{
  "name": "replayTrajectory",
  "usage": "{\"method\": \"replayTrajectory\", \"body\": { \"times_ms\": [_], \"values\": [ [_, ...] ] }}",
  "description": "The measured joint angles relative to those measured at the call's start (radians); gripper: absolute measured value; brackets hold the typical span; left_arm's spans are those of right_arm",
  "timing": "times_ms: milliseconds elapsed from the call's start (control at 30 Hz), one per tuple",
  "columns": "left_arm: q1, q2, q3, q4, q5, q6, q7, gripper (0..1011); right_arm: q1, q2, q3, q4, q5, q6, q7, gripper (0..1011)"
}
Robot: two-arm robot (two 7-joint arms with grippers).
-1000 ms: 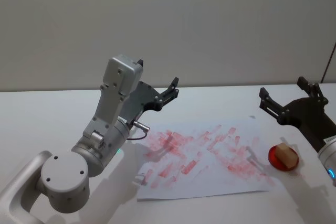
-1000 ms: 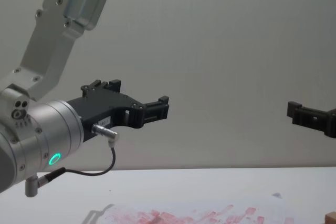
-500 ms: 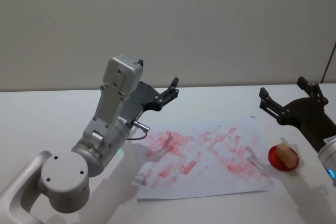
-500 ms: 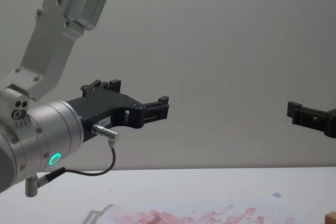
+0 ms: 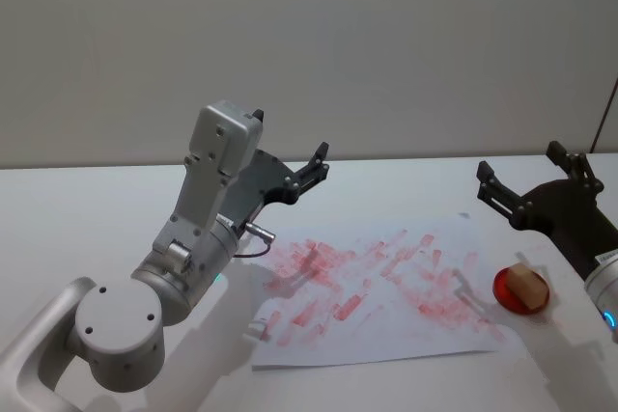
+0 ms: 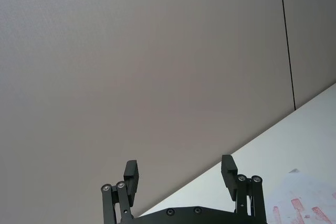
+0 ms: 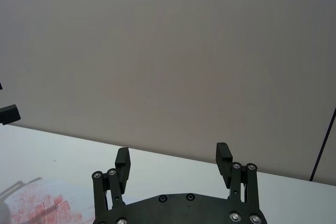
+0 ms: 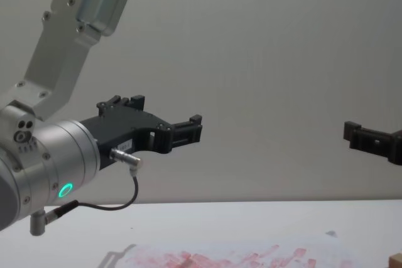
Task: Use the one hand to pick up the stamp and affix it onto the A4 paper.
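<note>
No change in the last second. A4 paper (image 5: 386,340) flat on counter (image 5: 77,209); stamp (image 5: 526,283) untouched on red ink pad (image 5: 510,298) beside its right edge. Right claw (image 5: 519,167) wide, raised behind stamp; left claw (image 5: 320,162) wide, idle. Pickup not started.

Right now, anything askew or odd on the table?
The paper lies skewed on the table, its near-left edge looks slightly lifted, and it is crowded with smudgy red prints. The stamp sits on its red pad. Nothing spilled.
</note>
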Motion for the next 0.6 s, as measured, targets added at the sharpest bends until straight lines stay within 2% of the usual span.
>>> {"method": "replayTrajectory", "body": {
  "times_ms": [367, 600],
  "values": [
    [0.0, 0.0, 0.0, 0.0, 0.0, 0.0, 0.0, 1001, -0.004, 0.002, 0.001, -0.001, 0.0, 0.0, 0.0, 1001],
    [0.0, 0.0, 0.0, 0.0, 0.0, 0.0, 0.0, 1001, -0.036, 0.015, 0.004, -0.029, 0.006, -0.004, -0.017, 1001]
  ]
}}
